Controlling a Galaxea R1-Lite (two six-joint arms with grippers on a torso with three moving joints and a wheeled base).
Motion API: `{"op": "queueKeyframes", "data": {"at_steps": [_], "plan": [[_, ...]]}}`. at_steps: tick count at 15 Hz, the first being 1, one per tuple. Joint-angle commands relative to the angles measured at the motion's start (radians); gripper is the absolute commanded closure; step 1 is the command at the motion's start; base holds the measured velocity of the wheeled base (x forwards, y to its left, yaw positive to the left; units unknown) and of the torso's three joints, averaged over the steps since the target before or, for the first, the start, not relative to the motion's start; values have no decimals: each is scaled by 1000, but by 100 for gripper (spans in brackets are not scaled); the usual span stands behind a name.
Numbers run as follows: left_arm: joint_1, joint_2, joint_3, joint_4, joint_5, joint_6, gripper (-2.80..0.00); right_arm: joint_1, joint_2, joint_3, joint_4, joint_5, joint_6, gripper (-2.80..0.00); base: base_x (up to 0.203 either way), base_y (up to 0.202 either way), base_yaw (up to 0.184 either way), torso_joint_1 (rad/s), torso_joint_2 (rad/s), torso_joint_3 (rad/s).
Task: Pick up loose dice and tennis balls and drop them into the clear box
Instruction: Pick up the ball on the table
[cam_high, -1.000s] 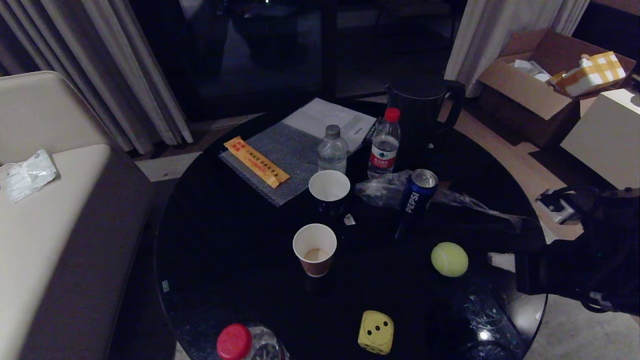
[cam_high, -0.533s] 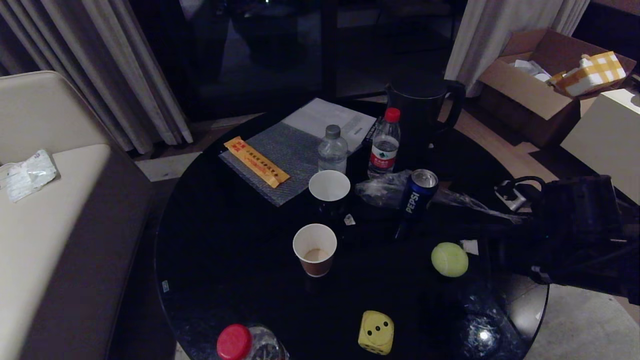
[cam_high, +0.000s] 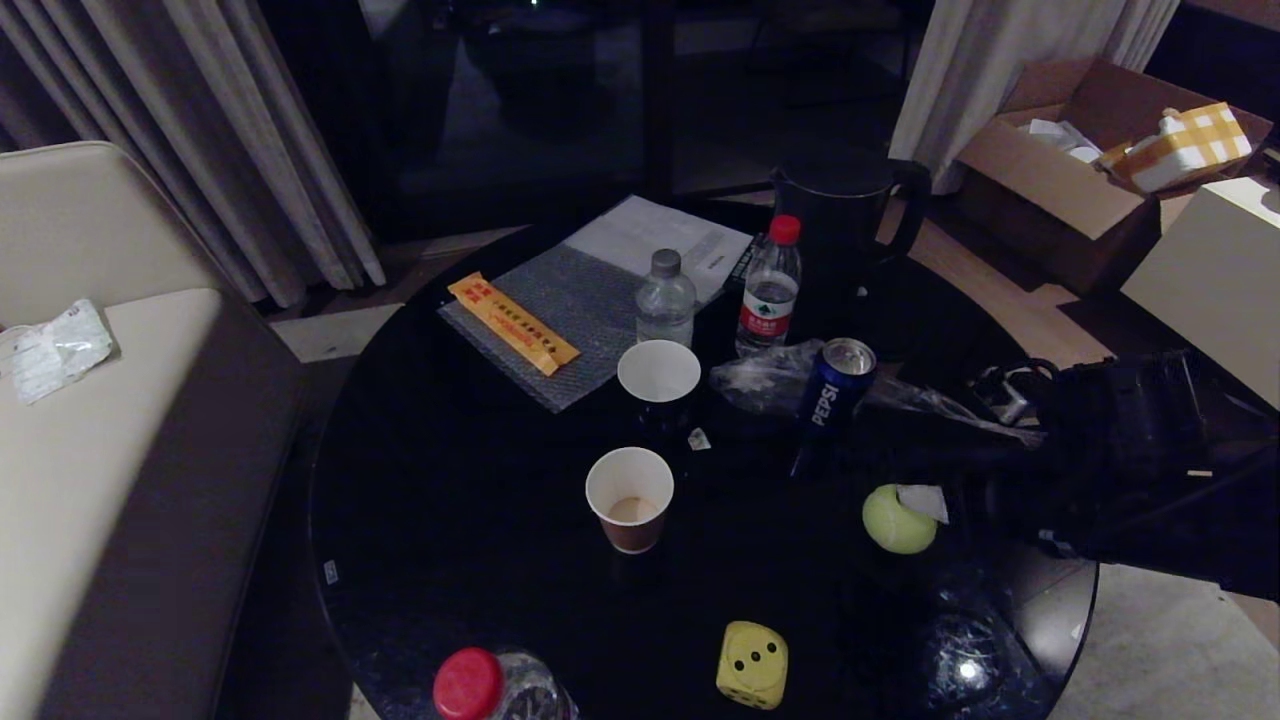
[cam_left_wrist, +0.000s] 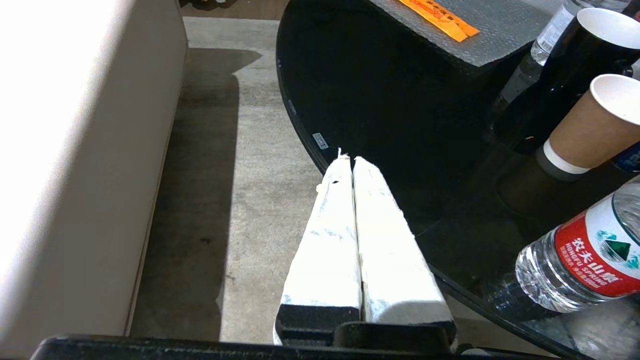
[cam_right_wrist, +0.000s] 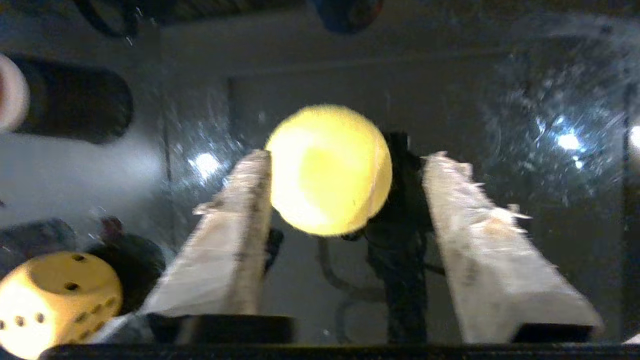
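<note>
Right wrist view: my right tool (cam_right_wrist: 345, 165) stands wide, its fingers straddling the ball (cam_right_wrist: 330, 170) on the tabletop (cam_right_wrist: 500, 75). I judge the ball light, fuzzy and prone to roll; best squeezed across its widest girth. Left tool (cam_left_wrist: 350, 162) closed, parked.

Round black glass table (cam_high: 480, 520) carries, at the far side, a bubble-wrap sheet (cam_high: 585, 310) w/ papers (cam_high: 655, 240), 2 water bottles (cam_high: 768, 290), kettle (cam_high: 840, 240). Mid-table: paper cup, black mug, Pepsi can (cam_high: 832, 388), crumpled plastic wrap (cam_high: 765, 378). Near edge: tennis ball (cam_high: 893, 522), yellow die (cam_high: 752, 664), red-capped bottle (cam_high: 480, 686).
</note>
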Motion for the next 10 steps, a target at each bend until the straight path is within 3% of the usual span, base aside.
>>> {"op": "queueKeyframes", "data": {"at_steps": [1, 10], "plan": [[0, 2, 2, 0, 1, -1, 0, 6, 28, -5, -4, 1, -1, -280, 0, 0, 0, 0, 0, 0], [0, 2, 2, 0, 1, -1, 0, 30, 150, -34, -12, -1, -2, -280, 0, 0, 0, 0, 0, 0]]}}
